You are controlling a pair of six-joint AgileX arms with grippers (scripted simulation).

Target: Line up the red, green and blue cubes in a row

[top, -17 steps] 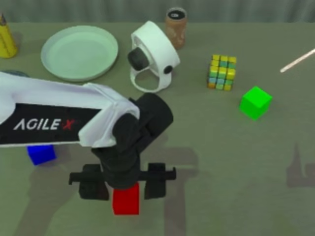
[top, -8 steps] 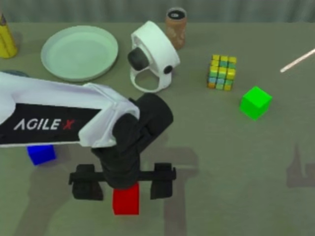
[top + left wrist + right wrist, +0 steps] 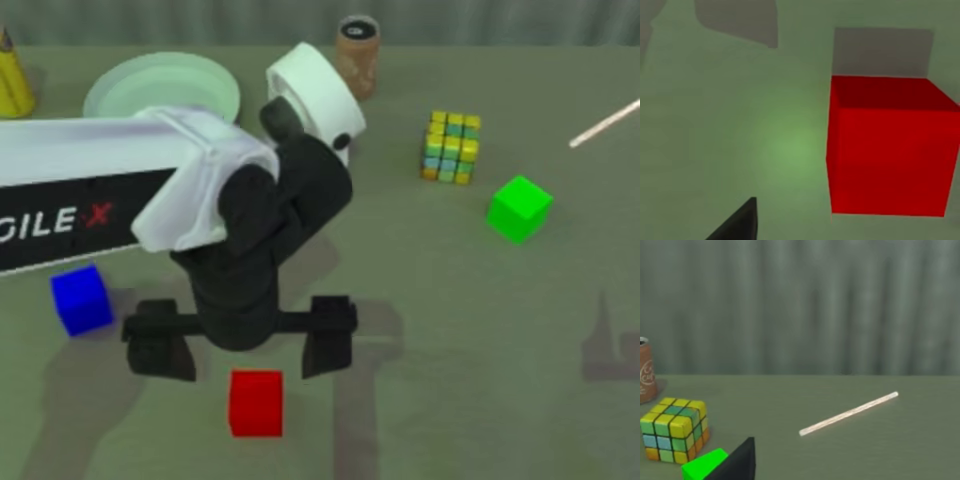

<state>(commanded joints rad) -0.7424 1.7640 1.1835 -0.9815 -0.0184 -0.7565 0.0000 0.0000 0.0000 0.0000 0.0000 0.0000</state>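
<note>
My left gripper (image 3: pixel 240 345) has let go and lifted, jaws spread wide, leaving the bright red cube (image 3: pixel 255 403) near the table's front edge. The deep blue cube (image 3: pixel 81 299) and bright green cube (image 3: pixel 519 207) remain unaligned.

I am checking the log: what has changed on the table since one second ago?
The left gripper opened wider, let go of the small bright red cube and drew back from it, uncovering the deep blue cube. The red cube, the bright green cube and the multicoloured puzzle cube stayed put.
</note>
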